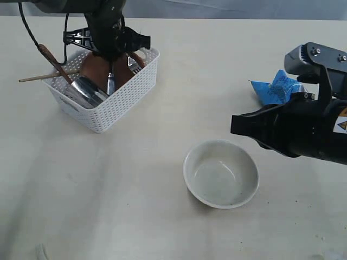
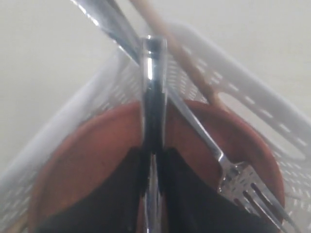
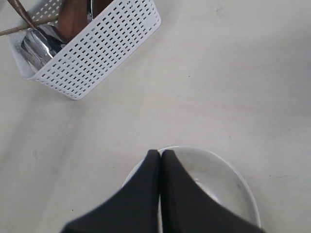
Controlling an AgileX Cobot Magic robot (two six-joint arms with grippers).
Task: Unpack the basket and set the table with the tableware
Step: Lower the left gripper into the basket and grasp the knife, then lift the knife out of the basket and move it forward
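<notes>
At the left of the desk (image 1: 162, 227), the white basket (image 1: 116, 111) was mostly full, holding the brown plate (image 1: 97, 67), steel cup (image 1: 87, 91), fork (image 1: 133, 64), wooden spoon (image 1: 51, 59) and a chopstick (image 1: 40, 77). The left tool (image 1: 112, 58) was clamped on the steel knife (image 1: 110, 82) inside it. Toward the right, only the off-white bowl (image 1: 220, 173) stood unpacked on the desk, with the right tool (image 1: 235, 124) pressed together and empty near it, and a blue snack packet (image 1: 276, 89) beyond.

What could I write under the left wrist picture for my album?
Left end effector pinching a steel knife over the brown plate, fork alongside, inside the white basket.
</notes>
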